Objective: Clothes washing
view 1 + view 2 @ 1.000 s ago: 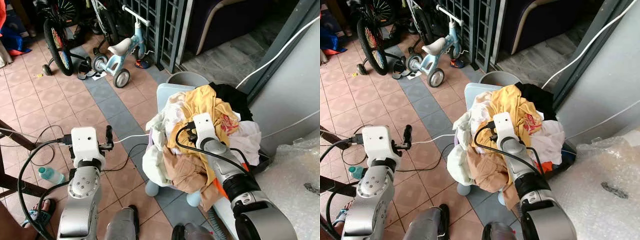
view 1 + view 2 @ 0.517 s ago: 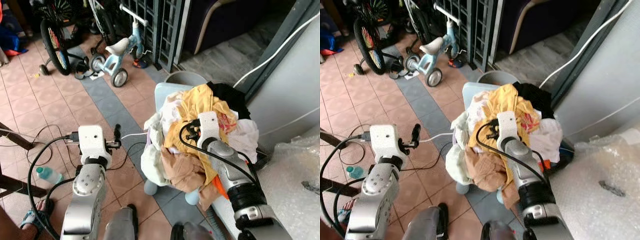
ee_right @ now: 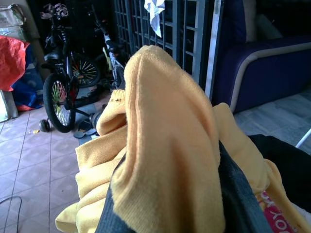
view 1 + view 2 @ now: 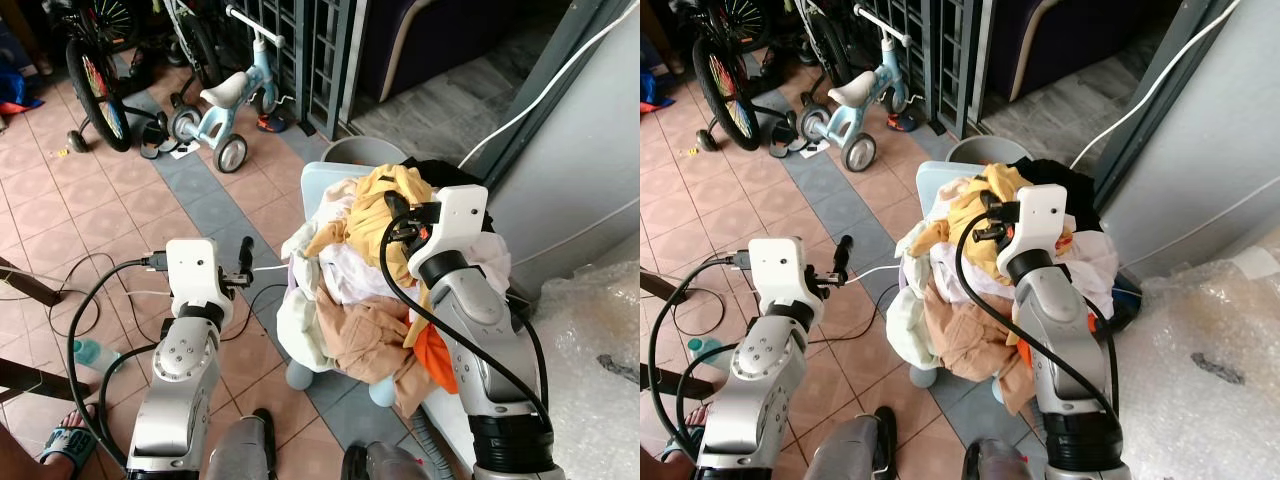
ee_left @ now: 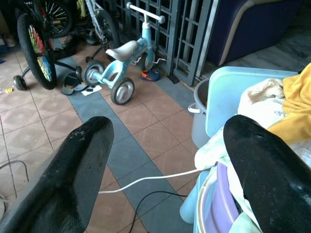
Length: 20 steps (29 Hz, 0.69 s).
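Observation:
A heap of mixed laundry (image 4: 350,300) overflows a light-blue basket (image 4: 325,185). On top lies a yellow garment (image 4: 375,200), and my right gripper (image 4: 398,212) is shut on a fold of it, holding the fold above the heap. In the right wrist view the yellow cloth (image 3: 165,145) drapes over the fingers (image 3: 238,194). My left gripper (image 4: 243,262) hangs over the floor tiles just left of the basket, open and holding nothing. The left wrist view has its two black fingers (image 5: 77,165) wide apart, with the basket rim (image 5: 228,97) beside one.
A child's tricycle (image 4: 225,110) and a bicycle (image 4: 95,80) stand at the back left by a metal gate (image 4: 320,50). A grey pot (image 4: 365,152) sits behind the basket. A white cable (image 4: 270,268), a bottle (image 4: 90,352) and a sandalled foot (image 4: 60,440) are on the floor.
My right gripper has risen from the heap, lifting the yellow garment with it. The left arm has come nearer the basket. The head view has shifted a little.

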Tool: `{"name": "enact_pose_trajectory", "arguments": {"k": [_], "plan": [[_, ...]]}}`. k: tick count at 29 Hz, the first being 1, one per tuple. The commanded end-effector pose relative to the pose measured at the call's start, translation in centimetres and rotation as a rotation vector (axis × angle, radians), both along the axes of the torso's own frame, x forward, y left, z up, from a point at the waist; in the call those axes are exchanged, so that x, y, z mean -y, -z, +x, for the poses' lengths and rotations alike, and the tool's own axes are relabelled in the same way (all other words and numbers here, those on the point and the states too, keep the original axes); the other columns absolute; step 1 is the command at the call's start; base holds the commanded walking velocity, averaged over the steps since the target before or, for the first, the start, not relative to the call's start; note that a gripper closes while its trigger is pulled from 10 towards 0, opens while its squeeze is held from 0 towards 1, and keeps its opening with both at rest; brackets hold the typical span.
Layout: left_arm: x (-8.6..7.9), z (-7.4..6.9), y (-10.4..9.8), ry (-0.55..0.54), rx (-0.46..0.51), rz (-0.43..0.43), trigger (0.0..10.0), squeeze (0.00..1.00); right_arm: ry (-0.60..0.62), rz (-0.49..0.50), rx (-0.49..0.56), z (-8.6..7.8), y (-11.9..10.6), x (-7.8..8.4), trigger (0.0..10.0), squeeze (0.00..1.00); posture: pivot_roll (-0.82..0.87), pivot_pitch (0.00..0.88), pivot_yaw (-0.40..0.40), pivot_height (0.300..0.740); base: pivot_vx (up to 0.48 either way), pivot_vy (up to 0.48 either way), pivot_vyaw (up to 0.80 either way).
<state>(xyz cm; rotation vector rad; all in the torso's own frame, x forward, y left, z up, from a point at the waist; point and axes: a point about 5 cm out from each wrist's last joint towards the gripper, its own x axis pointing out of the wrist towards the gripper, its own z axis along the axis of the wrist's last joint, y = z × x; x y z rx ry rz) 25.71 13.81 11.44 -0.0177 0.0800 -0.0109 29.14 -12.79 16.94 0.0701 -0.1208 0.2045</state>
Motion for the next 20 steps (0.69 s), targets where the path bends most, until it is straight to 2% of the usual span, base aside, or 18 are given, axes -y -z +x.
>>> {"name": "enact_pose_trajectory", "arguments": {"k": [1,2,3,7,10,15,20], "plan": [[-0.1,-0.2,0.5,0.0,-0.016,0.01,10.0,0.0,0.045,-0.023,0.013,-0.1,-0.3,1.1,4.0,0.0,0.08,0.125,-0.017,0.74,0.0,0.0,0.0],[0.0,-0.2,0.5,-0.001,-0.018,0.009,10.0,0.0,0.06,-0.032,-0.001,0.0,-0.1,1.4,5.9,0.0,0.08,0.121,-0.02,0.74,0.0,0.0,0.0],[0.0,-0.1,0.6,-0.001,-0.019,0.009,10.0,0.0,0.073,-0.045,-0.013,0.2,0.1,1.6,10.0,0.0,0.08,0.119,-0.022,0.74,0.0,0.0,-0.46],[0.3,-0.1,0.6,0.009,-0.014,0.005,10.0,0.0,0.111,-0.057,-0.036,0.8,0.4,2.5,10.0,0.0,0.09,0.111,-0.027,0.74,0.0,0.0,-0.73],[0.4,-0.1,0.6,0.011,-0.013,0.001,10.0,0.0,0.113,-0.056,-0.035,0.9,0.4,2.5,10.0,0.0,0.09,0.11,-0.03,0.74,0.0,0.0,-0.73],[0.2,0.0,0.7,-0.007,-0.021,0.001,10.0,0.0,0.113,-0.062,-0.025,1.1,0.4,2.1,10.0,0.0,0.09,0.117,-0.026,0.74,-0.318,0.0,-0.71],[0.1,0.2,0.6,-0.007,-0.016,0.007,10.0,0.0,0.107,-0.064,-0.004,1.2,0.3,1.8,10.0,0.0,0.09,0.129,-0.022,0.74,-0.404,0.0,0.0]]}}
